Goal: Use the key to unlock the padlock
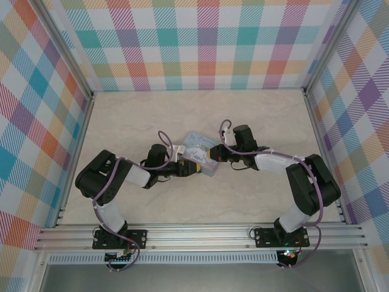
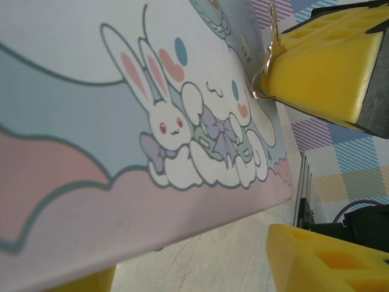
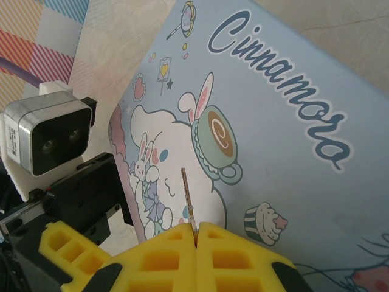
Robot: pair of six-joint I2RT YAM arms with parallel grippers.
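Observation:
The key [image 3: 187,193] is a thin dark metal blade sticking out from between the yellow fingertips of my right gripper [image 3: 196,228], which is shut on it. It points at the lid of the light-blue cartoon tin [image 3: 292,121]. From the left wrist, the key [image 2: 271,36] and its small ring hang at the right gripper's yellow fingers [image 2: 322,67], just above the tin [image 2: 91,121]. My left gripper [image 2: 188,263] is open at the tin's near edge, and bare table shows between its right finger [image 2: 322,261] and the tin. The padlock is hidden.
The tin [image 1: 200,146] lies mid-table between the two grippers, left [image 1: 192,168] and right [image 1: 214,155]. Plaid walls close off the left, back and right sides. An aluminium rail [image 1: 200,234] runs along the near edge. The left wrist camera [image 3: 48,140] sits close to the right gripper.

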